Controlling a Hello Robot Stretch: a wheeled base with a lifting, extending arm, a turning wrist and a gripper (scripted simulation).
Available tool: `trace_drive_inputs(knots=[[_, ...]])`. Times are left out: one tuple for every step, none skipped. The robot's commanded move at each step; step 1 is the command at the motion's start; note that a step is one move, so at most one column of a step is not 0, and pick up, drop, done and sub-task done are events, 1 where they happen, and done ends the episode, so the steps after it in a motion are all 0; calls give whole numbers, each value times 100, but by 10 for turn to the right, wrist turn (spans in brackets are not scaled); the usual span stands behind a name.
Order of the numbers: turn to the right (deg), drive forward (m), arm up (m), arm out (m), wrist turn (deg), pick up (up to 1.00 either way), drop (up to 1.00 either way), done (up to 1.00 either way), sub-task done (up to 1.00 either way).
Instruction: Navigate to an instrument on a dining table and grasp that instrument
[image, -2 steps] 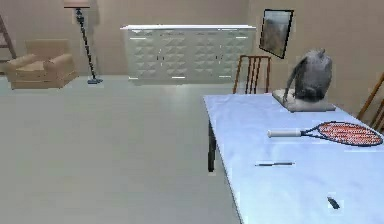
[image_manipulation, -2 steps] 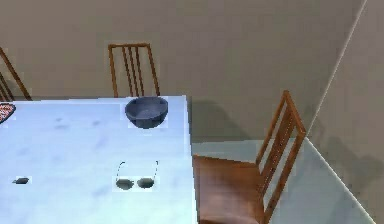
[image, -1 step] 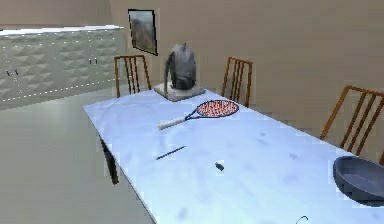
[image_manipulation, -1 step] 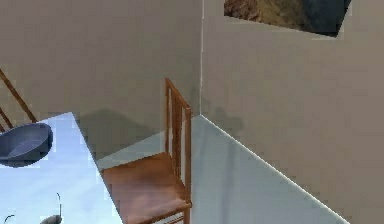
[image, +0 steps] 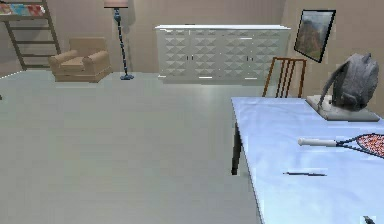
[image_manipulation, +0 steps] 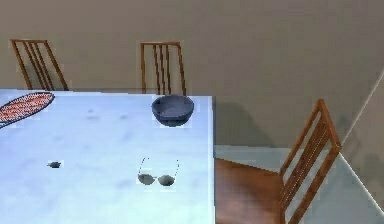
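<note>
Ahead, on the forward view's right, the pale tabletop (image: 270, 130) carries a thin dark pen-like instrument (image: 305, 173). It lies flat near the tabletop's near part, apart from everything else. Its long axis runs almost straight across the forward view, left to right. I cannot tell which end is the tip.

Beyond it lies a racket (image: 345, 143), white handle toward the forward view's left and red-strung head toward the right edge. Its long axis is roughly parallel to the instrument's. Farther back a grey backpack (image: 352, 85) stands upright on a pale base. A wooden chair (image: 286, 77) stands at the tabletop's far end, and a framed picture (image: 314, 33) hangs on the wall behind.

Across the bare floor (image: 120, 140) are a white sideboard (image: 222, 50), a floor lamp (image: 121, 40), a tan armchair (image: 82, 60) and a ladder shelf (image: 30, 35).

In the arm side view a dark bowl (image_manipulation: 173, 109) sits upright near the tabletop's far corner. Its inside is dark, and I cannot tell what lies in it. A pair of glasses (image_manipulation: 158, 174) rests nearer, and a small dark blob (image_manipulation: 54, 163) lies toward the left. Two chairs, a left chair (image_manipulation: 38, 65) and a middle chair (image_manipulation: 162, 67), stand along the far side. A side chair (image_manipulation: 312, 150) stands at the tabletop's right end.

As for the claw, I cannot tell its state.
</note>
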Motion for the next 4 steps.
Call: trace_drive_inputs(knots=[[0, 0, 50, 0, 0, 0, 0, 0, 0], [0, 0, 38, 0, 0, 0, 0, 0, 0], [0, 0, 0, 18, 0, 0, 0, 0, 0], [0, 0, 0, 0, 450, 0, 0, 0, 0]])
